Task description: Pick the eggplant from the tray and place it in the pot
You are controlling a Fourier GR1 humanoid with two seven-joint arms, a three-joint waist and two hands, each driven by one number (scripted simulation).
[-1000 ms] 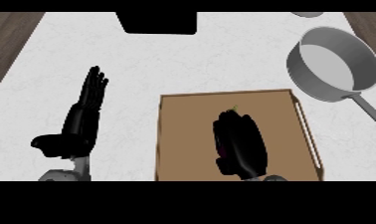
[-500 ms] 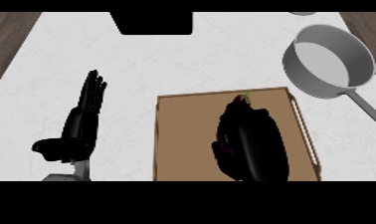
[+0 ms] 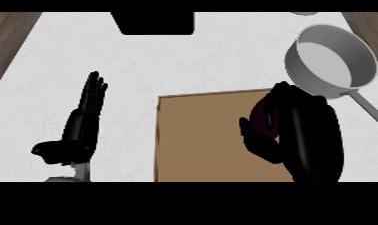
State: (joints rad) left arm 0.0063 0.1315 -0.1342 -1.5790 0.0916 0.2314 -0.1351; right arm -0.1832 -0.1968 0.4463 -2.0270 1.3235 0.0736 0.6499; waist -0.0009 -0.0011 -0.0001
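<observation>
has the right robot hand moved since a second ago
Yes. The right robot hand, curled round the eggplant, has shifted from the middle of the tray toward its right edge, closer to the pot.

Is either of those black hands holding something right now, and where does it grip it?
The right hand curls round the dark purple eggplant, fingers and thumb around its middle. The left hand rests open, holding nothing.
</observation>
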